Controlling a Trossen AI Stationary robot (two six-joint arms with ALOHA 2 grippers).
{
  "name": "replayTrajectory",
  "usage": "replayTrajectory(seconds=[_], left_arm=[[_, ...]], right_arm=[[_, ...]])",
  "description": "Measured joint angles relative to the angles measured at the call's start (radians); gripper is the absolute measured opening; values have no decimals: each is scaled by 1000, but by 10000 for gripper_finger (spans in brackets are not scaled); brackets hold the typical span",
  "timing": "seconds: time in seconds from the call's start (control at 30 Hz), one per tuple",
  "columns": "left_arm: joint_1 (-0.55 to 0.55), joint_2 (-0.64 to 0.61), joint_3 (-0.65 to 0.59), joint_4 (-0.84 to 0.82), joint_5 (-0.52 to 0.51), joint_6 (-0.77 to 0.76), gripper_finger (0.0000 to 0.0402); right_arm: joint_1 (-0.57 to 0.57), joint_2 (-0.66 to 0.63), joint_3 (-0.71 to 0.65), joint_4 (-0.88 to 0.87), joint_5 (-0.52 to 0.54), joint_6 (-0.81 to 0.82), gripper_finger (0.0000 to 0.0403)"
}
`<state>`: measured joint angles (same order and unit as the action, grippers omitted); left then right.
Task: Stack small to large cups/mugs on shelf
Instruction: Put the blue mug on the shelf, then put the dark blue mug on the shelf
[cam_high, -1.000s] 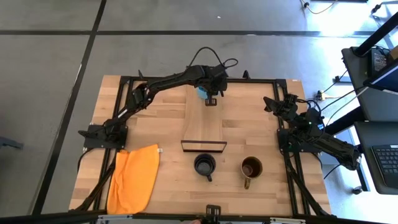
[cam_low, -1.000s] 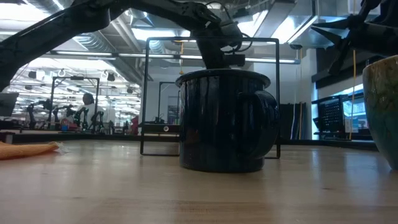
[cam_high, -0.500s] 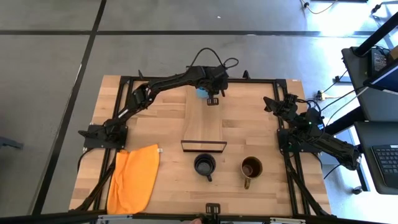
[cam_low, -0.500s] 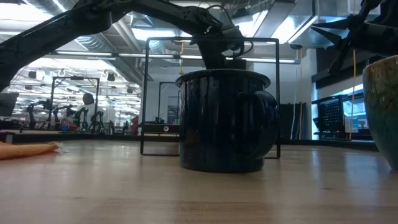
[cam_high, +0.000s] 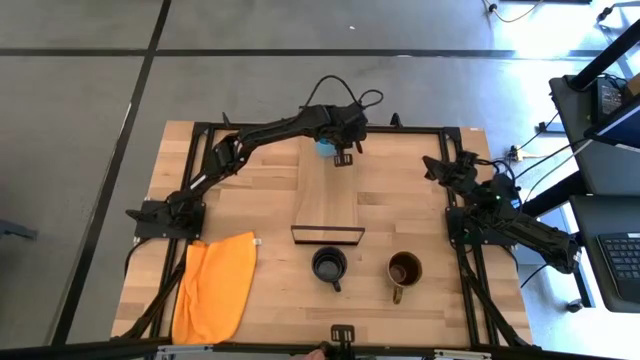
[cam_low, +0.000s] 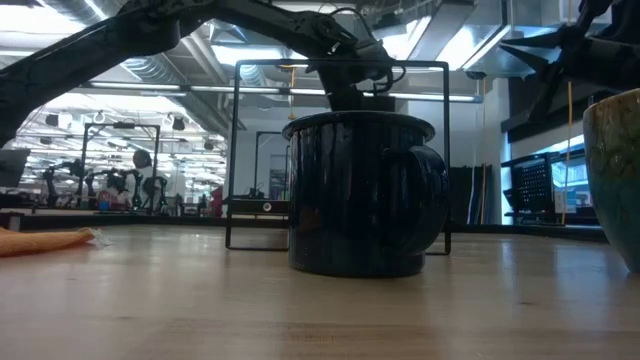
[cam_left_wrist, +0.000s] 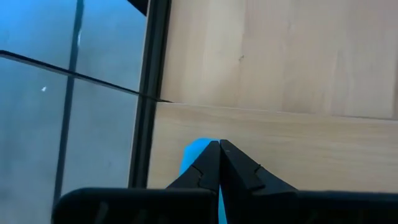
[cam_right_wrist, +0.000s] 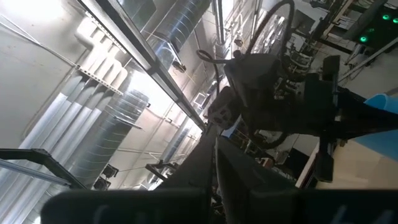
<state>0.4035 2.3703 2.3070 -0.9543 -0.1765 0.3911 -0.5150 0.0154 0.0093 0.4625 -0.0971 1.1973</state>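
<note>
— Light-blue is the only cup up there so far? How far along does it look?

— Early, I'd judge. The small light-blue cup (cam_high: 323, 147) is at the far end of the shelf (cam_high: 328, 195), under the left gripper (cam_high: 336, 152). The black cup (cam_high: 329, 265) and the olive-yellow cup (cam_high: 404, 269) both stand on the tabletop (cam_high: 270, 200), in front of the shelf's near wire frame, apart from each other. Neither is on the plank, so two of three cups look left to move.

— And the fingers?

— In the left wrist view the left gripper's fingers (cam_left_wrist: 239, 171) are pressed close together, tips nearly meeting, with the blue cup's edge pinched between them. Whether the cup rests on the wood or hangs just above it, I cannot tell.

— The other arm?

— The right gripper (cam_high: 437, 166) waits at the table's right side, holding nothing; its fingers look drawn together.
</note>
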Motion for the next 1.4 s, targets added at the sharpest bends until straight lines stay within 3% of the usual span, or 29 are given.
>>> replayTrajectory(seconds=[0.27,0.4,0.67,0.83,1.13,1.27,1.4], left_arm=[[-58,-37,48,-39,104,-115,0],[-112,-126,32,-75,146,-172,0],[-209,-208,29,-511,135,-261,0],[-266,-247,28,-619,105,-457,27],[-417,-424,1,-617,-231,-885,118],[-509,-543,-112,-616,-279,-1183,139],[-624,-626,-320,-617,-291,-1509,141]], right_arm=[[0,0,-1,-29,1,-1,23],[0,0,-1,-27,0,-1,23],[0,0,-1,-15,-15,-10,23],[1,0,-1,23,-73,-25,25],[1,0,-1,34,-108,-27,62],[1,0,-1,28,-106,-27,64],[1,0,-1,14,-106,-26,64]])
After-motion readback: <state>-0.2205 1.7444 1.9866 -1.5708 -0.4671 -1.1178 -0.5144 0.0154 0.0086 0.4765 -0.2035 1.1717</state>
